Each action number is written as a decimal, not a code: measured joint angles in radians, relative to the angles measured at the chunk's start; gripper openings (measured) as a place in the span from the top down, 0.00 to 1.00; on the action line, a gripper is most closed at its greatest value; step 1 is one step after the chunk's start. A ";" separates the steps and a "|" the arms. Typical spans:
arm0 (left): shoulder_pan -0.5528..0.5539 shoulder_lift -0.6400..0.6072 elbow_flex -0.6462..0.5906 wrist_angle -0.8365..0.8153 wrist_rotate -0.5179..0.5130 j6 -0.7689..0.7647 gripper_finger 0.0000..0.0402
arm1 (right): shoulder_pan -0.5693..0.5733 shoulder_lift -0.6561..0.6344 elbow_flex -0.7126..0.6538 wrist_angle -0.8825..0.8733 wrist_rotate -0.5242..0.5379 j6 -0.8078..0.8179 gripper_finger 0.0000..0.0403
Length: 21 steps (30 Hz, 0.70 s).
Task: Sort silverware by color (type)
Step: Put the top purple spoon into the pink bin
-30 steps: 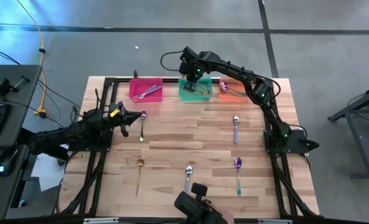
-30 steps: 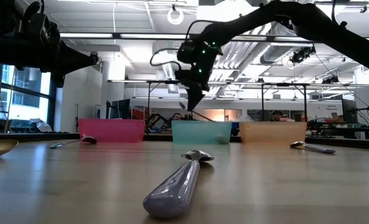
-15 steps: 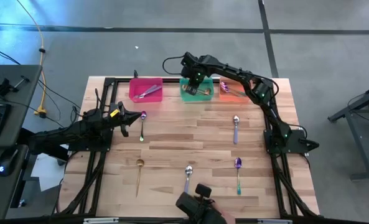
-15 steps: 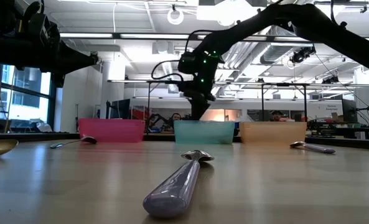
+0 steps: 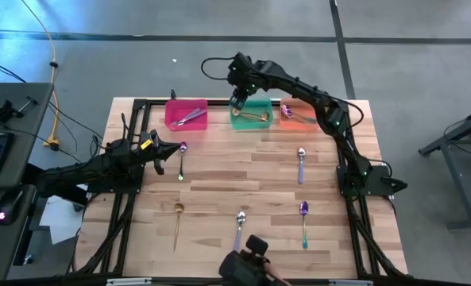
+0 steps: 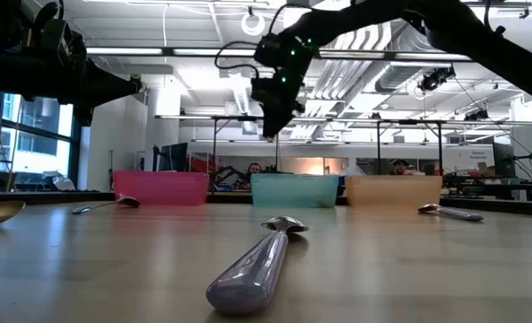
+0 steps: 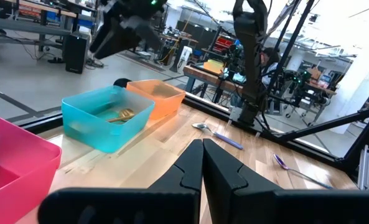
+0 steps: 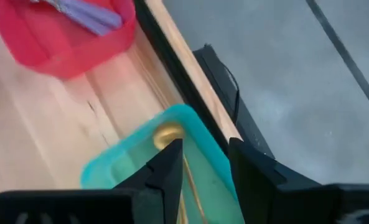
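My right gripper (image 5: 237, 101) (image 6: 270, 128) hangs open above the far left part of the green bin (image 5: 251, 105), with nothing between its fingers (image 8: 203, 149). A gold spoon (image 5: 255, 118) (image 8: 168, 134) lies inside that bin. The pink bin (image 5: 186, 114) holds a silver-lavender spoon (image 8: 78, 12), and the orange bin (image 5: 297, 115) holds a purple one. Loose on the table lie a purple spoon (image 5: 182, 159), a silver-lavender spoon (image 5: 301, 164), a gold spoon (image 5: 177, 220), another silver spoon (image 5: 240, 226) and a purple-teal spoon (image 5: 303, 221). My left gripper (image 5: 174, 151) (image 7: 203, 149) waits shut at the table's left side.
The three bins stand in a row along the far edge of the wooden table (image 5: 243, 183). A black frame rail (image 8: 172, 68) runs just behind them. The silver spoon (image 6: 252, 265) lies close to the low camera at the near edge.
My right gripper dipped toward the green bin and has then risen well above it, shifting a little toward the far left. It has let a gold spoon drop into the green bin. The loose spoons on the table have not moved.
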 joint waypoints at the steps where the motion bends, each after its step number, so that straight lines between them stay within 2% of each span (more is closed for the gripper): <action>1: 0.000 0.000 0.000 0.000 0.000 0.000 1.00 | 0.006 -0.005 0.006 0.002 0.005 0.017 0.72; 9: 0.000 0.000 0.000 0.000 0.000 0.000 1.00 | 0.055 -0.016 0.016 -0.022 -0.003 0.133 0.72; 12: 0.000 0.000 0.000 0.000 0.000 0.000 1.00 | 0.082 -0.016 0.016 -0.025 -0.102 0.193 0.74; 15: 0.000 0.000 0.000 0.000 0.000 0.000 1.00 | 0.125 -0.017 0.003 -0.001 -0.179 0.242 0.80; 21: 0.000 0.000 0.000 0.000 0.000 0.000 1.00 | 0.249 -0.008 0.001 0.069 -0.195 0.287 0.98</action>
